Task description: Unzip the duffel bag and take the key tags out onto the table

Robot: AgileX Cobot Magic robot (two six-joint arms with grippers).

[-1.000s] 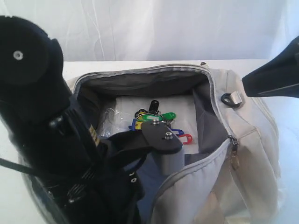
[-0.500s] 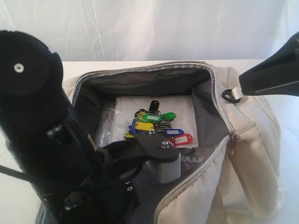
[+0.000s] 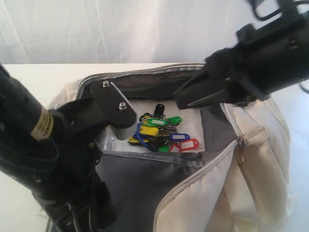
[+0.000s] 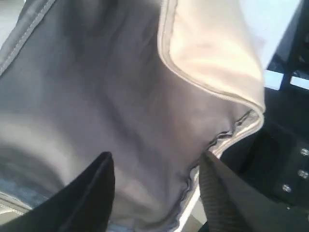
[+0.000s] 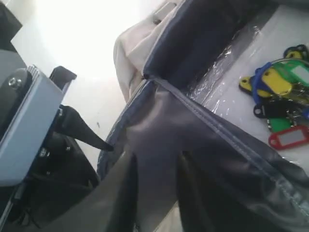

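Note:
The cream duffel bag (image 3: 263, 145) lies unzipped on the white table (image 3: 34, 77). The key tags (image 3: 161, 131), a bunch in green, blue, red, yellow and black, rest on a white sheet on the bag's floor, also seen as the key tags (image 5: 282, 99). My right gripper (image 3: 182, 100) hangs open above the opening, just right of the tags and not touching them. In its wrist view the right gripper (image 5: 159, 193) points at the grey lining. My left gripper (image 4: 157, 191) is open over the grey lining by the bag's zipper edge (image 4: 227, 135), holding nothing.
The near flap (image 3: 145, 179) sags inward, grey lining up, across the front of the opening. The bulky left arm (image 3: 43, 145) fills the near left, its wrist (image 3: 113, 108) over the bag's left end. A white cloth backdrop stands behind the table.
The left arm has lifted back and to the left, out of the bag's near side. The right arm has swung in from the right to above the opening. The near flap has sagged inward.

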